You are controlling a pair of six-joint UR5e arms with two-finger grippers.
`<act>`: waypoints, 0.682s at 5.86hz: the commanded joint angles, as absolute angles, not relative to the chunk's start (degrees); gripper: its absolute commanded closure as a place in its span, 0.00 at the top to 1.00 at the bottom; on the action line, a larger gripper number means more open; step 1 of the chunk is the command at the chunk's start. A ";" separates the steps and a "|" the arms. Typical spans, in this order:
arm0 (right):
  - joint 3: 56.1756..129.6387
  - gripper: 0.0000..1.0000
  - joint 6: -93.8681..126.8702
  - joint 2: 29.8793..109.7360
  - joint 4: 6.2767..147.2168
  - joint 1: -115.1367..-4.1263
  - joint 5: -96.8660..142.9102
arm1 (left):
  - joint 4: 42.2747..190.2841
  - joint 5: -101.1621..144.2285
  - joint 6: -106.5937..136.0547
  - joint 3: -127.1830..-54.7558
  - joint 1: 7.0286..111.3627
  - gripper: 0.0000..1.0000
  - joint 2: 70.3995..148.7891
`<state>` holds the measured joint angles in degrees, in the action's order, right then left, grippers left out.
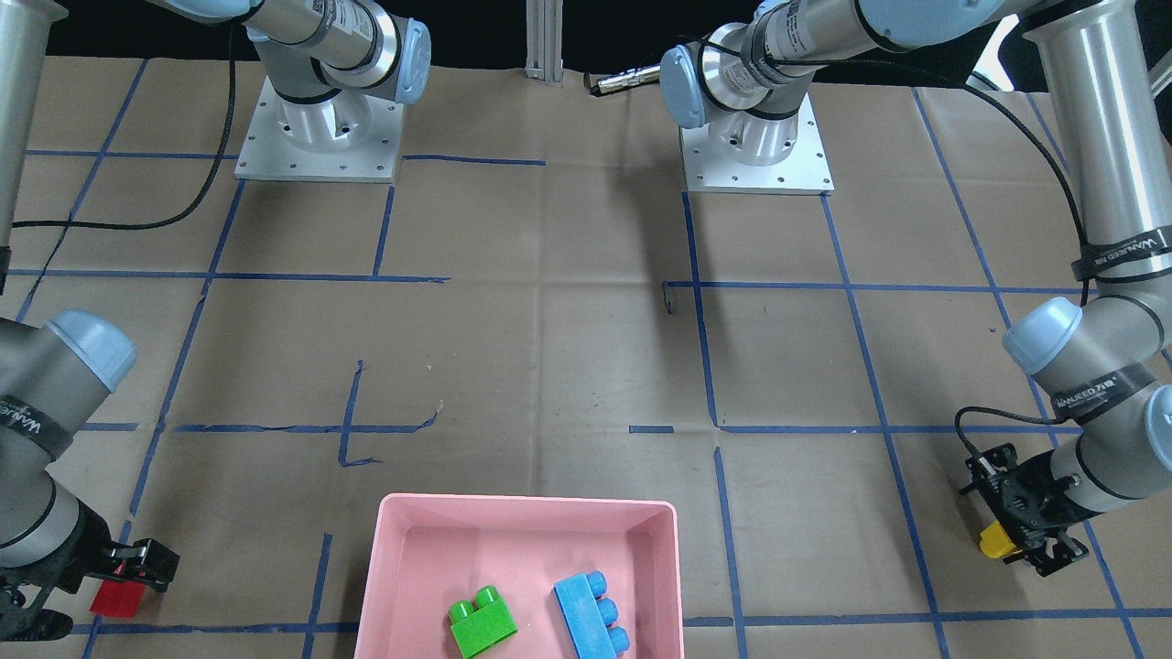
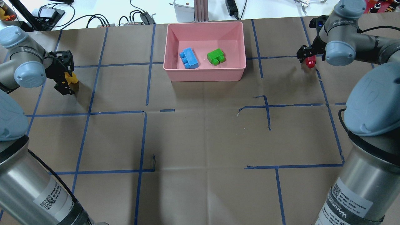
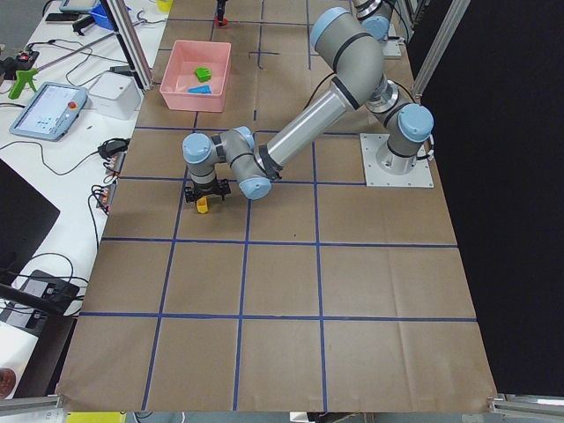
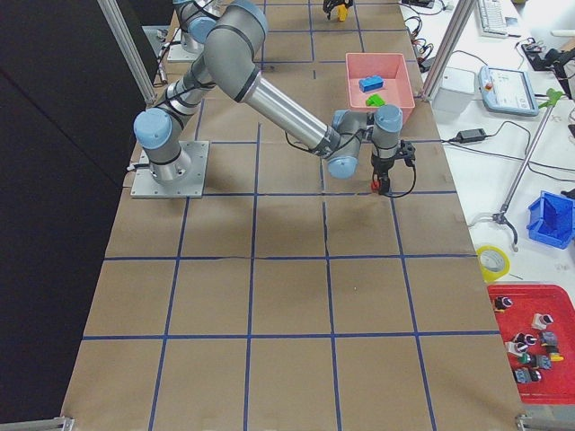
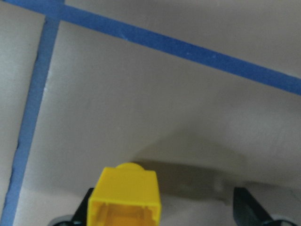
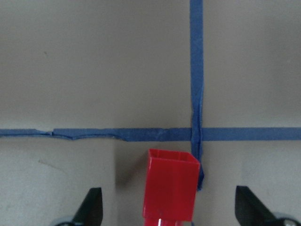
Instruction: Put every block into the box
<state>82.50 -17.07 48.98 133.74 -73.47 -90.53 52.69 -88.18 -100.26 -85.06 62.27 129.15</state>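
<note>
The pink box (image 2: 204, 23) stands at the table's far middle and holds the green brick (image 2: 216, 57) and the blue brick (image 2: 189, 58). My left gripper (image 5: 164, 213) is open at the far left, low over the table. The yellow brick (image 5: 125, 197) sits between its fingers, close to one of them and well apart from the other. My right gripper (image 6: 169, 214) is open at the far right. The red brick (image 6: 171, 188) stands midway between its fingers, touching neither. The red brick (image 2: 310, 63) and the yellow brick (image 2: 70, 78) also show in the overhead view.
Brown paper with blue tape lines (image 2: 145, 137) covers the table. The two arm bases (image 1: 319, 137) stand on the robot's side. Cables and devices (image 2: 137, 17) lie beyond the far edge, behind the box.
</note>
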 commanded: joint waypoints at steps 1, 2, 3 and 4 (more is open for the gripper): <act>82.35 0.76 -18.01 48.17 135.52 -73.30 -90.44 | 52.73 -88.16 -100.28 -84.55 62.23 0.99 128.93; 82.44 0.46 -18.02 48.16 135.53 -73.30 -90.44 | 52.73 -88.15 -100.37 -84.55 62.23 0.83 128.94; 82.35 0.24 -18.02 48.51 135.44 -73.30 -90.53 | 52.65 -88.33 -100.37 -84.46 62.23 0.56 128.94; 82.18 0.08 -17.76 49.39 134.66 -73.21 -89.40 | 52.65 -88.59 -100.37 -83.77 62.23 0.38 129.02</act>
